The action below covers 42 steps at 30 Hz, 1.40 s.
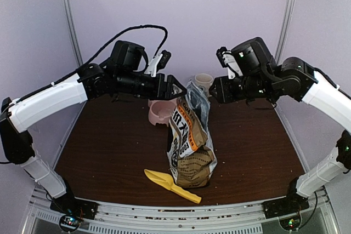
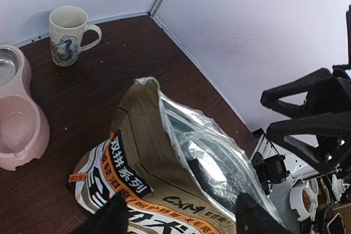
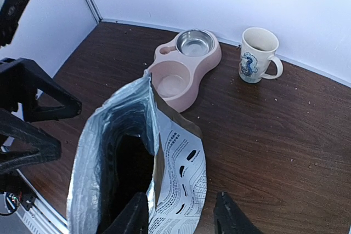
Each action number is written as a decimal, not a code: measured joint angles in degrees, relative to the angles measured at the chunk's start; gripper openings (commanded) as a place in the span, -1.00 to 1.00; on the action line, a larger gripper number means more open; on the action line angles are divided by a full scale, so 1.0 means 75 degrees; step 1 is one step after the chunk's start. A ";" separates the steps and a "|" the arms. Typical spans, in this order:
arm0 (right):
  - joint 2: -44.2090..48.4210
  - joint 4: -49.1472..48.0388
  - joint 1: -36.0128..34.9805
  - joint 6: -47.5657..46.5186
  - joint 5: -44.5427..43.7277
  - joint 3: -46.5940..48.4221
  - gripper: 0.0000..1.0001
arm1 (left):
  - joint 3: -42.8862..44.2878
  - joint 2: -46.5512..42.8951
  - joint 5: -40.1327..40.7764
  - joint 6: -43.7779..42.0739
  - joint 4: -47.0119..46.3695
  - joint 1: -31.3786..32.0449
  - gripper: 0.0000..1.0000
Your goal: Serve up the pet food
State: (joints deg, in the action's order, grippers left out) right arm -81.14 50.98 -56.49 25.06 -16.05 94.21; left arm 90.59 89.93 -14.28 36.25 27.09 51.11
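A tan-and-white printed bag stands upright mid-table, its foil-lined mouth gaping at the top. The pet food is hidden; the bag's inside looks dark. My left gripper hovers at the left of the bag's top and is open, its fingers spread wide over the bag's printed face. From the right side of the top, my right gripper is also open, with one finger over the table and the other by the mouth. Nothing is held. A yellow scoop lies in front of the bag.
A pink double bowl sits just behind the bag, one well holding a steel insert. A cream mug with a blue print stands at the back. White walls close in the back and sides.
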 measured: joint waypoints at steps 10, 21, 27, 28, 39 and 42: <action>0.0111 -0.0038 0.0000 0.0035 0.0160 -0.0006 0.14 | 0.0009 0.0070 -0.0146 0.0216 -0.0064 0.0315 0.76; -0.0315 -0.0143 -0.0076 0.0087 0.0376 -0.0134 -0.28 | 0.0003 0.0388 -0.0321 0.0446 -0.0070 0.0414 0.23; -0.0522 -0.0184 -0.0125 0.0079 0.0446 -0.0160 -0.41 | -0.0020 0.0460 -0.0358 0.0548 -0.0204 0.0414 -0.18; -0.0545 -0.0198 -0.0134 0.0079 0.0449 -0.0160 -0.46 | -0.0020 0.0478 -0.0361 0.0554 -0.0227 0.0414 -0.30; -0.0667 -0.0067 -0.0146 0.0254 0.0012 -0.0198 -1.00 | 0.0029 0.0682 -0.0373 0.0577 -0.0300 0.0443 -1.00; -0.0667 0.0157 -0.0128 0.0306 -0.0326 -0.0160 -1.00 | 0.0519 0.0720 -0.0108 0.0396 0.0300 0.0446 -1.00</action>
State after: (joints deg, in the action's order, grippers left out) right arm -86.15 52.16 -57.45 27.35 -18.50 93.01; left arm 94.48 95.33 -15.09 39.22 29.34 54.46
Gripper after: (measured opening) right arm 0.021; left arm 0.020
